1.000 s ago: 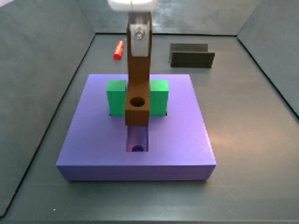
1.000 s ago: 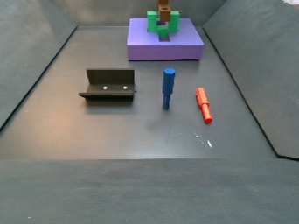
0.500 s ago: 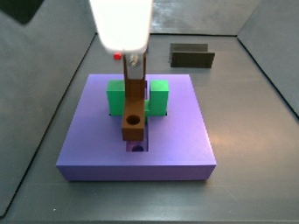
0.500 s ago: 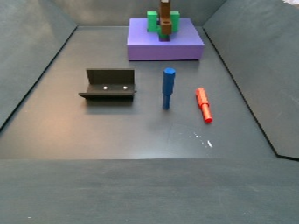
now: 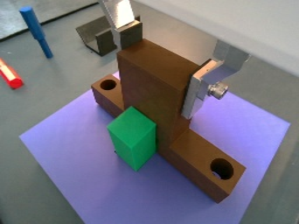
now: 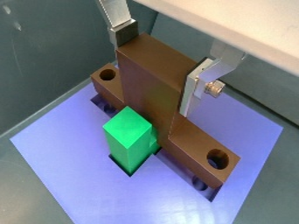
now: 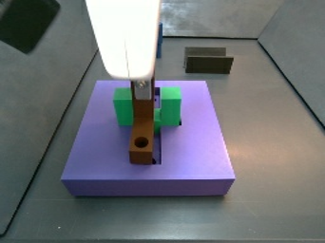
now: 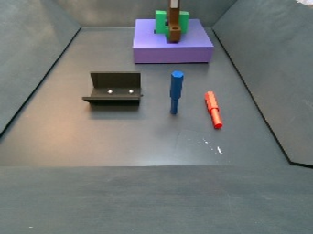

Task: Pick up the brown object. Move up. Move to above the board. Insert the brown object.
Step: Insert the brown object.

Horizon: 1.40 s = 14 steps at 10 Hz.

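Note:
The brown object (image 7: 143, 128) hangs lengthwise just above the groove of the purple-blue board (image 7: 197, 152), between the arms of the green U-shaped block (image 7: 124, 106), its round hole at the near end. My gripper (image 7: 143, 92) stands straight above it, shut on its raised brown part. In both wrist views the silver fingers (image 5: 201, 87) (image 6: 198, 83) press that upright part from two sides, and the gripper (image 5: 163, 66) (image 6: 162, 63) straddles it. The green block (image 5: 132, 136) (image 6: 128, 136) sits against the bar. In a side view the brown object (image 8: 175, 35) shows over the far board (image 8: 153, 50).
On the grey floor lie a dark olive-grey U-shaped block (image 8: 113, 89) (image 7: 207, 61), an upright blue stick (image 8: 177, 91) (image 5: 38, 33) and a small red stick (image 8: 214, 110) (image 5: 10, 74). Grey walls close in the floor on all sides.
My gripper has come down with the brown object. It hung above the board before; now its bar hangs low, just above the groove, between the green block's arms.

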Tool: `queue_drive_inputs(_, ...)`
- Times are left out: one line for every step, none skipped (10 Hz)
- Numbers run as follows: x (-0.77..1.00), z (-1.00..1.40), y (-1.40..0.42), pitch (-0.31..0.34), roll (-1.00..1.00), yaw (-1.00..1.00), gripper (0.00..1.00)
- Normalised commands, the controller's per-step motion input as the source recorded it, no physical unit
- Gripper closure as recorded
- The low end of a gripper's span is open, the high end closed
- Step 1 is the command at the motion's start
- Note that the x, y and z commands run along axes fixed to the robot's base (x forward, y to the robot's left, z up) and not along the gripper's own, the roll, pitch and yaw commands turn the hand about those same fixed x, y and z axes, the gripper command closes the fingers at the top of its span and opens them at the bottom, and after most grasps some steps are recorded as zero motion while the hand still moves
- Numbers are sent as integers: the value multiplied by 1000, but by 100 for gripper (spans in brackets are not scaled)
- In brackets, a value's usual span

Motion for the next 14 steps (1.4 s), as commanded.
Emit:
queue_drive_inputs(14,-297,0,39,159,-117,100)
queue_drive_inputs(74,-234,6,76,160,-100,100)
queue_drive_inputs(49,-243,29,74,164,-94,100)
queue_drive_inputs(0,-214,60,44,141,-69,100)
queue_drive_inputs(20,-117,89,50,107,0,100)
queue_drive_inputs(160,-86,69,54,107,77,100)
queue_drive_inputs(143,-86,0,43,99,66,100)
queue_drive_inputs(123,-100,0,27,90,20,100)
queue_drive_inputs(183,-106,-37,34,99,71,100)
queue_drive_inputs(151,-109,-49,37,100,46,100)
queue_drive_inputs(89,-91,-69,21,74,0,100)
queue_drive_inputs(146,-103,-54,24,84,43,100)
queue_drive_inputs(151,-80,-69,30,76,34,100)
queue_drive_inputs(89,-131,-49,0,60,34,100)
